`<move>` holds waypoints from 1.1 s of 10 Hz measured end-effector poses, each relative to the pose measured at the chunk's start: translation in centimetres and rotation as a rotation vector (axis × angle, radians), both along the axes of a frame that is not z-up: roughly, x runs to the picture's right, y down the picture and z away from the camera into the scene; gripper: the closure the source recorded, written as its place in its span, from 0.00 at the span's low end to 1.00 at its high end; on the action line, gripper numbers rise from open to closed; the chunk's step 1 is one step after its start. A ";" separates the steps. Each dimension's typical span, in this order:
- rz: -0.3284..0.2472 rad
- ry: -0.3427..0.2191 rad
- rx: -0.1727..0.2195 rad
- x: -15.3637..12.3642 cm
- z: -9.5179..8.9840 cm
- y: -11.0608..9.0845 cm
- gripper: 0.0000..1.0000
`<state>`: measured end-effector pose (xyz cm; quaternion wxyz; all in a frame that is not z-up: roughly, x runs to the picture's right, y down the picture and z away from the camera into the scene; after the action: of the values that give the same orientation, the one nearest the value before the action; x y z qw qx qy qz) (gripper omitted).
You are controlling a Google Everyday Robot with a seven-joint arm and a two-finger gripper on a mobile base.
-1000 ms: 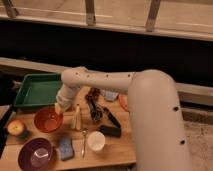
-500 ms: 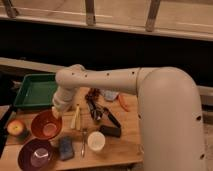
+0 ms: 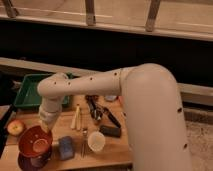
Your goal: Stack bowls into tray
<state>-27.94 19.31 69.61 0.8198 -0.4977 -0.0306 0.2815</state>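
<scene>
The orange-red bowl (image 3: 35, 141) hangs tilted at the table's front left, right over the dark purple bowl (image 3: 31, 161), which shows only as a rim beneath it. My gripper (image 3: 46, 126) comes down from the white arm and is shut on the orange-red bowl's far right rim. The green tray (image 3: 29, 91) stands at the back left of the table, behind the gripper, with nothing seen in it.
A red-yellow apple (image 3: 15, 127) lies left of the bowls. A blue sponge (image 3: 66, 148), a fork (image 3: 84, 140) and a white cup (image 3: 96, 142) sit to their right. Wooden sticks (image 3: 76, 118), dark utensils (image 3: 99, 111) and a dark block (image 3: 110, 131) lie mid-table.
The gripper has carried the orange-red bowl forward and left, from the mid-left of the table to over the purple bowl. The arm has swung across with it.
</scene>
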 end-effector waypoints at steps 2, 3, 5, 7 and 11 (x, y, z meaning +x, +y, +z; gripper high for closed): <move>-0.030 -0.030 -0.052 -1.5 0.3 1.8 0.96; -0.039 -0.037 -0.074 -1.7 0.6 2.6 0.87; -0.041 -0.043 -0.083 -2.1 0.7 3.0 0.79; -0.041 -0.043 -0.084 -2.1 0.7 3.0 0.79; -0.043 -0.041 -0.096 -2.3 0.9 3.2 0.79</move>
<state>-30.21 22.52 70.51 0.8002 -0.5425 -0.0232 0.2547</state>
